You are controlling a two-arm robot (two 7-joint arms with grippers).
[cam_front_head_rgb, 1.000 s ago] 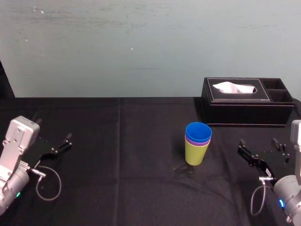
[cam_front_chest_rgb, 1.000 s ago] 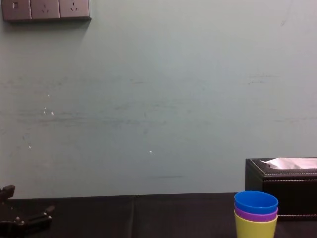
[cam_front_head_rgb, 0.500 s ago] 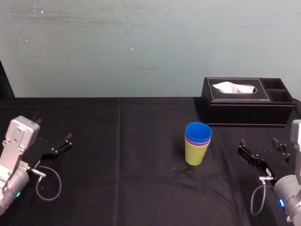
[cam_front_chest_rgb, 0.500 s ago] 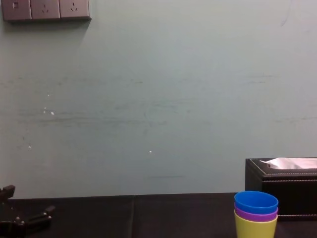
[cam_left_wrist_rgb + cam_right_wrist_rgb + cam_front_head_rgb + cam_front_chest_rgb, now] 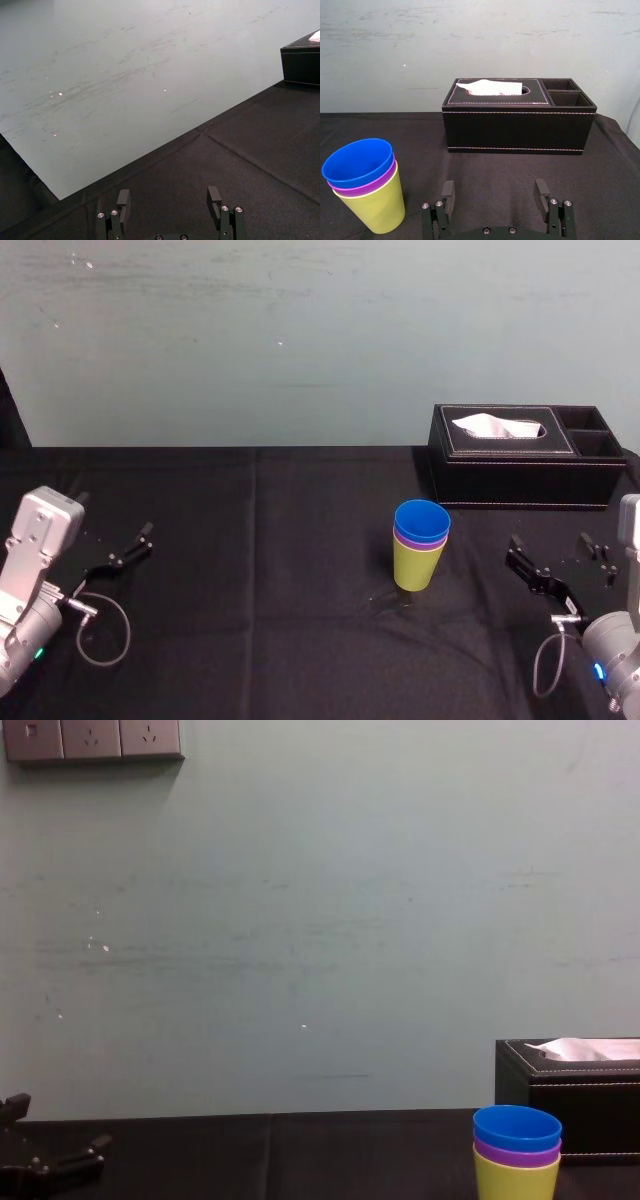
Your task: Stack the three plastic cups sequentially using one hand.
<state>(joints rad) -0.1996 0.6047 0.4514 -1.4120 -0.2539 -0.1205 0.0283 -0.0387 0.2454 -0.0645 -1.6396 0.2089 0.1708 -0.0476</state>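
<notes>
Right gripper [image 5: 550,546] is sitting empty, jaws apart, low on the right of the table [image 5: 300,540]. Stack [image 5: 420,545] is standing upright to its left, nearer this arm, blue in purple in yellow-green. Left gripper [image 5: 112,532], also apart, is idling far left. Stacking looks done.

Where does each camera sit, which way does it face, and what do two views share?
Head: high, looking down at the table; left gripper and right gripper open, flanking the cup stack.
Chest: low, facing the wall; left gripper at lower left.
Left wrist: on left arm, facing wall and tissue box; own fingers show.
Right wrist: on right arm, facing stack and tissue box; own fingers show.
Shared: head and chest both see the stack, blue cup on top.
</notes>
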